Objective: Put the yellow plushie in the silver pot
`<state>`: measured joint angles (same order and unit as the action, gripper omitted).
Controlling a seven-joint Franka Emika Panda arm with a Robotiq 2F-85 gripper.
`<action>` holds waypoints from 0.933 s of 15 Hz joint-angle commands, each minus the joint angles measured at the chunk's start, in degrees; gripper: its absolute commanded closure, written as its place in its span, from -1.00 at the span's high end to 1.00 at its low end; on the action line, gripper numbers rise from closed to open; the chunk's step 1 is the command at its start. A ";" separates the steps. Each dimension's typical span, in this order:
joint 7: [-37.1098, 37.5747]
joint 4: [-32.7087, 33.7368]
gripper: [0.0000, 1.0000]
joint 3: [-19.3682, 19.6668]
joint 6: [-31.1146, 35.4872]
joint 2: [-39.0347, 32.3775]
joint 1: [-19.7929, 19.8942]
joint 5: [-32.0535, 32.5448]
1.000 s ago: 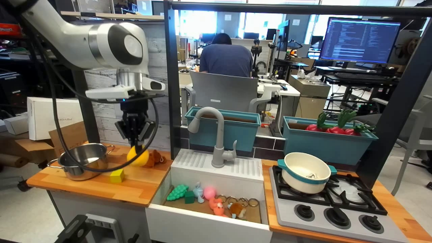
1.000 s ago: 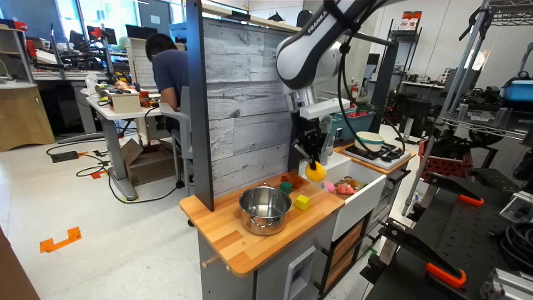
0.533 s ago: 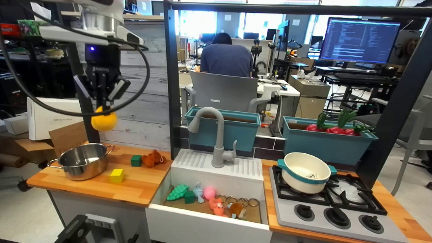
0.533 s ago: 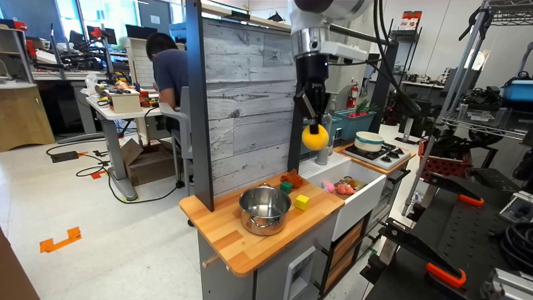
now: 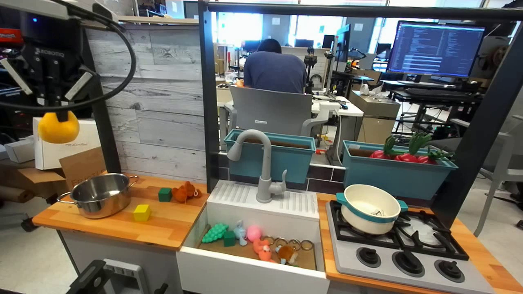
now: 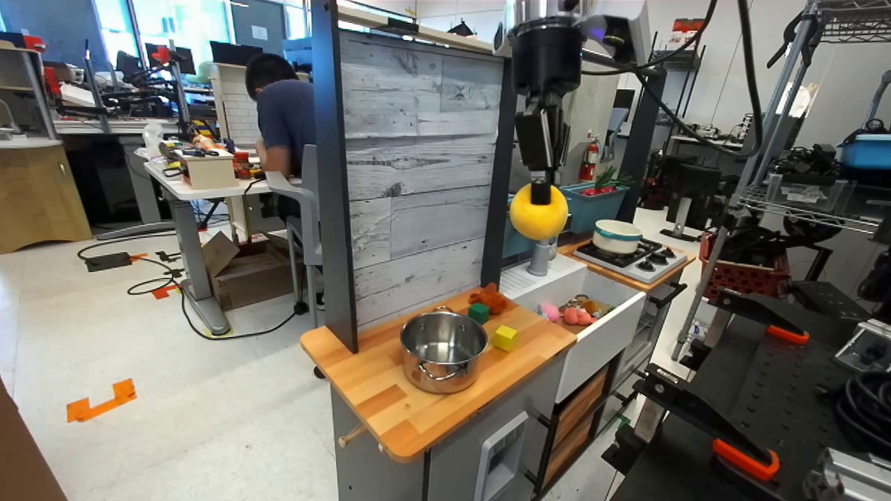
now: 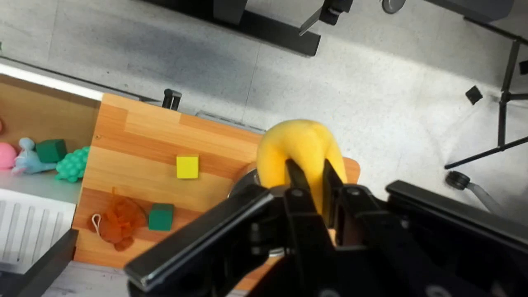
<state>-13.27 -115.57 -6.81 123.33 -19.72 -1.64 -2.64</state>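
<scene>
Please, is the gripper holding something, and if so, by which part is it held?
The gripper holds the yellow plushie by its top: in the wrist view, a ridge of it is pinched between the fingers.

- In an exterior view, the sink (image 5: 251,279), shot from in front.
- In an exterior view, down along the surface (image 6: 390,396) toward the stove (image 6: 630,266).
- Wrist view, close, peers down past the hand (image 7: 311,167).
- All share the sink.

Wrist view: we log a yellow cube (image 7: 187,166) left of the fingers (image 7: 298,177). Farther left, lower in that view: green cube (image 7: 161,217), red-orange item (image 7: 120,220).
</scene>
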 commanded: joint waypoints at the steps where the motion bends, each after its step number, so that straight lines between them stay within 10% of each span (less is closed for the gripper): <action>1: 2.40 -10.47 -0.94 -0.20 13.29 6.68 -2.18 1.01; 14: 20.56 -9.52 -0.94 6.16 33.27 3.72 -5.65 14.27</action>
<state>3.36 -128.90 -2.92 156.13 -14.04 -6.51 9.80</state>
